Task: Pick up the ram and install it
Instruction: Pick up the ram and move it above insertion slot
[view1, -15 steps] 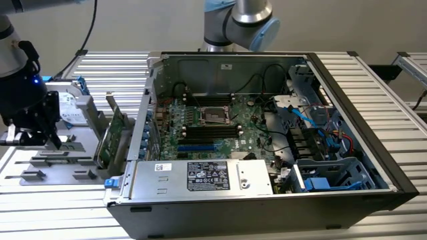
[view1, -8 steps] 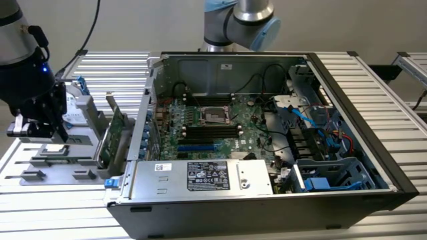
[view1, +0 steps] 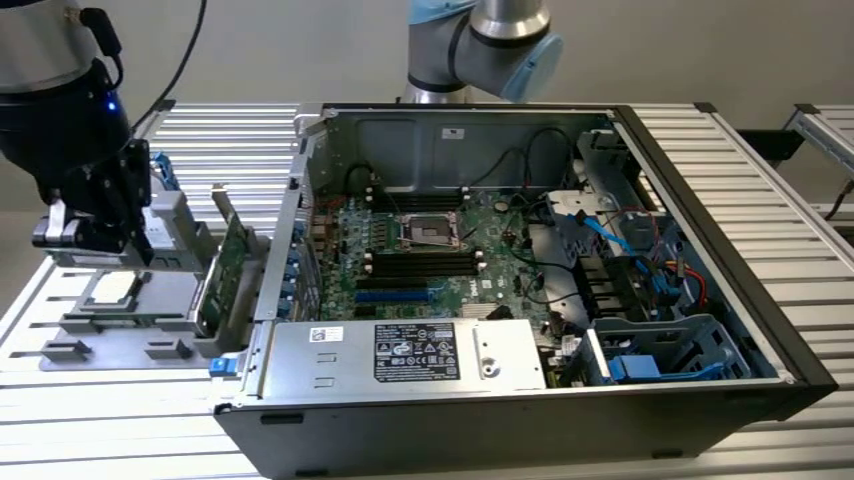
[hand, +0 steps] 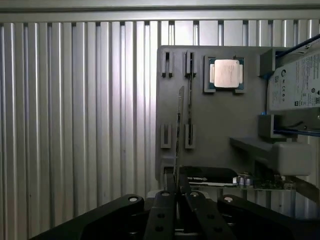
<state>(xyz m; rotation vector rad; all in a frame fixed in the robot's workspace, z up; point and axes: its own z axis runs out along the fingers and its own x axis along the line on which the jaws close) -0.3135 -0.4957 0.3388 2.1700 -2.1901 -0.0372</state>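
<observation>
In the wrist view the ram (hand: 178, 131) shows edge-on as a thin stick that runs out from between my fingertips. My gripper (hand: 177, 194) is shut on it, over the grey fixture plate (hand: 215, 130) and beside its narrow slotted holders (hand: 189, 100). In the exterior view my gripper (view1: 91, 236) hangs at the far left above that fixture (view1: 107, 320), outside the open computer case (view1: 534, 250). The motherboard's black memory slots (view1: 424, 265) lie inside the case, well to the exterior view's right of my gripper.
A processor chip (hand: 226, 73) rests in a pocket of the fixture. A green expansion card with a metal bracket (view1: 230, 262) stands upright in the fixture, at its side nearest the case. A silver power supply (view1: 400, 355) fills the case's near side. A ribbed metal table (view1: 147, 440) lies all around.
</observation>
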